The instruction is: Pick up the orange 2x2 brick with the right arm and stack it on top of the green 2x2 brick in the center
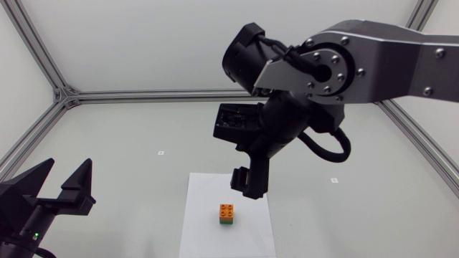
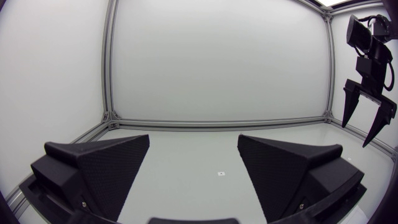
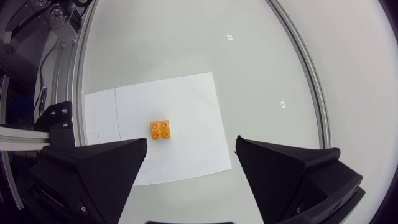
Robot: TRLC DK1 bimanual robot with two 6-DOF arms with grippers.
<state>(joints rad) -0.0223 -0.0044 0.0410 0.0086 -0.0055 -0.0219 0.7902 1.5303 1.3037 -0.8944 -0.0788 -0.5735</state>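
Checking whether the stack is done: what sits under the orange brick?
The green brick, its side showing in the head view. In the right wrist view the orange brick covers it.

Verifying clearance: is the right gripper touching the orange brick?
Apart. The right wrist view shows the orange brick ahead of the open right gripper, with bare white paper between them.

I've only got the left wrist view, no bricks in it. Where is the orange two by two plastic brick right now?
Observer: The orange two by two plastic brick sits on top of the green two by two plastic brick, on a white paper sheet.
Operator: Is anything holding it?
Observer: No. The right hand hangs open over the sheet, apart from the brick.
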